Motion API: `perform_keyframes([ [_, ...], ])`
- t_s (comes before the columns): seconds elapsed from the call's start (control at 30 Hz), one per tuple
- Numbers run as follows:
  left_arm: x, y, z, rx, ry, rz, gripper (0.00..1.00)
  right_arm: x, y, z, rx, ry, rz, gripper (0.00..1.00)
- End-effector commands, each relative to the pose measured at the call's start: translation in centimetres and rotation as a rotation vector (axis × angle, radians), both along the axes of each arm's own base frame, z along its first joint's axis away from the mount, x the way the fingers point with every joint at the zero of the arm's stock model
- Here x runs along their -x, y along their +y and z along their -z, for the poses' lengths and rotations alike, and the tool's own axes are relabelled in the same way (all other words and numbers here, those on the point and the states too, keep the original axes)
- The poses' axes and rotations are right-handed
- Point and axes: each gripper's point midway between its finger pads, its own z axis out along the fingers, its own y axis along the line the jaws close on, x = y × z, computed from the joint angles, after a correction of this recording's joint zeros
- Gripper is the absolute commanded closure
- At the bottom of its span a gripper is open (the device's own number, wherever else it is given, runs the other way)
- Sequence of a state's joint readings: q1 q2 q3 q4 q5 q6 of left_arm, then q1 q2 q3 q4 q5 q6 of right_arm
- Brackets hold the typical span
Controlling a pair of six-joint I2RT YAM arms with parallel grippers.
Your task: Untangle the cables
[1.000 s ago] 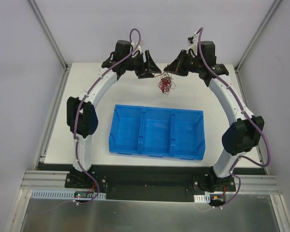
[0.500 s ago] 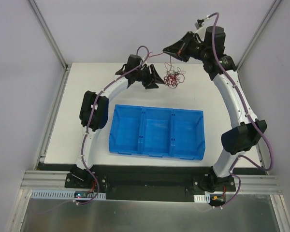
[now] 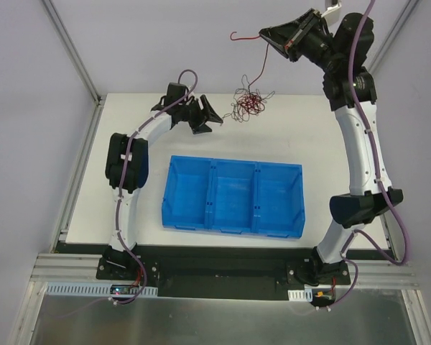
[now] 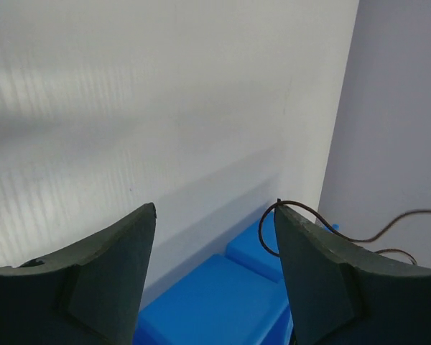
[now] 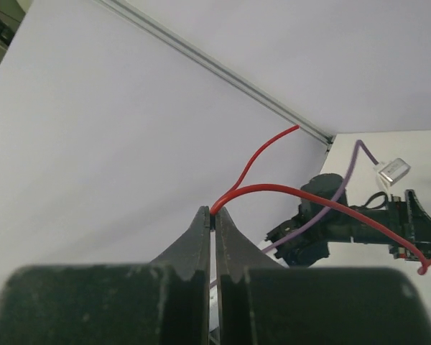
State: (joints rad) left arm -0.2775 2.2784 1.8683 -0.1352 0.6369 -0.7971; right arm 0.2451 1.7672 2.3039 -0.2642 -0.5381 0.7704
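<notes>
One red cable is pinched in the closed jaws of the right gripper; the tangle lies well below them, just beside the parted jaws of the left gripper, which should anchor it first.

**White table with a blue tray and a knot of cables**

The table has a flat white top, closed in by pale walls on its left, right and far sides. A blue tray lies directly on it, about midway across and nearer the front edge. It has three compartments side by side. Behind the tray, close to the far edge, is a small tangle of cables, dark red and black against the white. Whether the knot rests on the top or hangs just above it cannot be told. In front of the tray a black bar runs along the table's near edge.
</notes>
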Motion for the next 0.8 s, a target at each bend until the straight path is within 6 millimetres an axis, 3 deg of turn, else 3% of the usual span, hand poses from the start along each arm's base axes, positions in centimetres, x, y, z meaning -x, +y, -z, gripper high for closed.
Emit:
perform_keyframes([
  [0.0, 3.2, -0.3, -11.0, 0.096, -0.227, 0.135, 0.34, -2.2, 0.3, 1.7, -0.019, 0.036, -0.003, 1.0],
  [0.1, 4.5, -0.3, -13.0, 0.116, -0.259, 0.164, 0.43, -2.8, 0.3, 3.1, 0.009, 0.05, 0.008, 1.0],
  [0.2, 4.9, -0.1, -14.1, 0.112, -0.292, 0.17, 0.64, -3.2, 0.1, 3.8, 0.015, 0.061, 0.008, 1.0],
  [0.3, 5.3, 0.2, -14.9, 0.099, -0.317, 0.17, 0.83, -3.0, -0.3, 3.5, 0.02, 0.044, 0.025, 1.0],
  [0.37, 5.6, 0.4, -15.3, 0.084, -0.323, 0.16, 0.88, -2.8, -0.7, 3.2, 0.009, 0.046, 0.041, 1.0],
  [0.4, 5.8, 0.5, -15.6, 0.083, -0.33, 0.163, 0.83, -2.7, -0.8, 2.8, -0.005, 0.05, 0.043, 1.0],
  [0.47, 6.2, 0.3, -15.6, 0.096, -0.32, 0.177, 0.47, -2.4, -0.7, 2.1, -0.022, 0.044, 0.039, 1.0],
  [0.5, 6.3, 0.1, -15.7, 0.103, -0.316, 0.181, 0.39, -2.0, -0.7, 1.6, -0.03, 0.038, 0.034, 1.0],
  [0.67, 6.1, -1.1, -16.9, 0.236, -0.258, 0.161, 0.35, -1.3, -0.2, 1.2, -0.054, 0.067, 0.009, 1.0],
  [0.77, 6.8, -1.9, -18.1, 0.293, -0.26, 0.163, 0.38, -0.9, 0.4, 2.5, -0.007, 0.091, -0.026, 1.0],
])
